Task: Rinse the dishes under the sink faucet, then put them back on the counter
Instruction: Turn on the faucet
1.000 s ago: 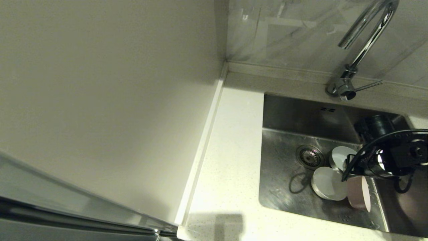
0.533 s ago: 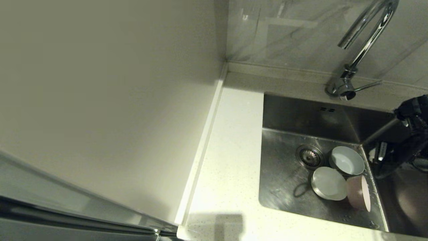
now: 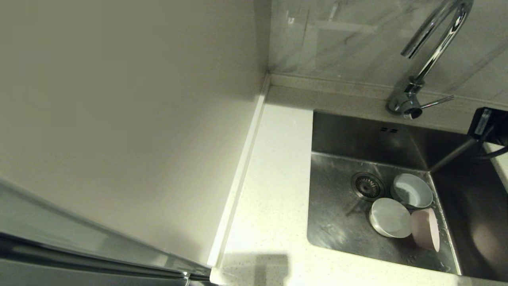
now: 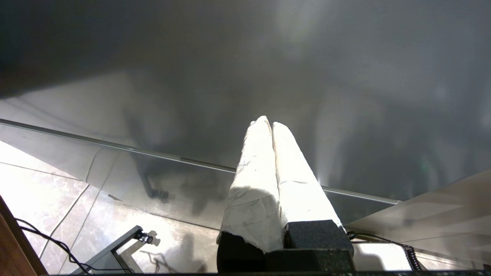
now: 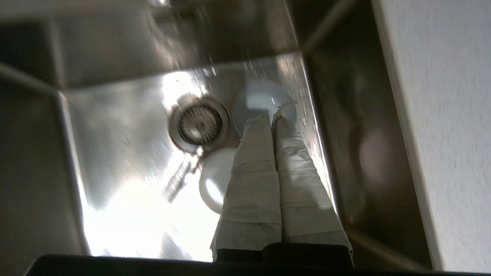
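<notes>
The dishes sit in the sink (image 3: 337, 222), near its right wall and just right of the drain (image 3: 367, 185). One white bowl (image 3: 412, 190) lies toward the back, a second white bowl (image 3: 389, 217) in front of it, and a pink bowl (image 3: 425, 234) leans on its side against that one. The faucet (image 3: 430, 47) stands on the counter (image 3: 274, 190) at the back edge. The right gripper (image 5: 273, 117) hangs above the sink, fingers pressed together, holding nothing. The left gripper (image 4: 268, 124) is parked away, probably low near the floor, shut and empty.

No legible text, labels or numbers anywhere.
</notes>
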